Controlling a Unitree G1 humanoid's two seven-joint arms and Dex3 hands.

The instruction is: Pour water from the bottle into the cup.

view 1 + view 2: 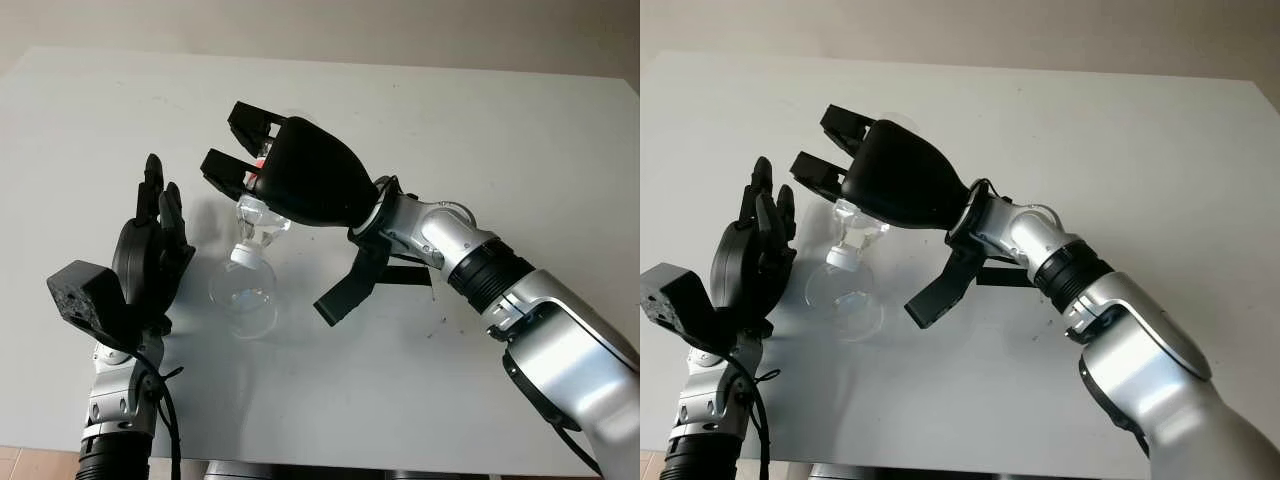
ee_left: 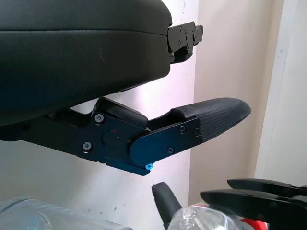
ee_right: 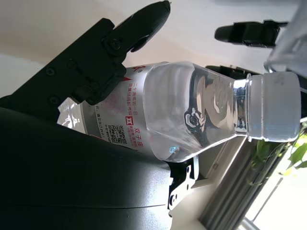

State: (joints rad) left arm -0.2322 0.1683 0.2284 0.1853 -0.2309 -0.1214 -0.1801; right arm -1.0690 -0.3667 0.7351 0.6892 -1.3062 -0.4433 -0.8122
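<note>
Clear plastic bottle [image 3: 192,115] is pinched in the right hand [image 1: 300,175], tipped neck-down over the cup [image 1: 243,292]. Its white cap looks like it's on, so probably nothing pours. Left hand [image 1: 150,255] waits open beside the cup.

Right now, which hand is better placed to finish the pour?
Right hand: it grips the clear plastic bottle, tipped with its white cap over the clear plastic cup. Left hand is open beside the cup.

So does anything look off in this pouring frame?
Yes: the bottle, tipped neck-down over the cup by the right robot hand, has its white cap on, so no water can flow. Left robot hand is open beside the cup.
</note>
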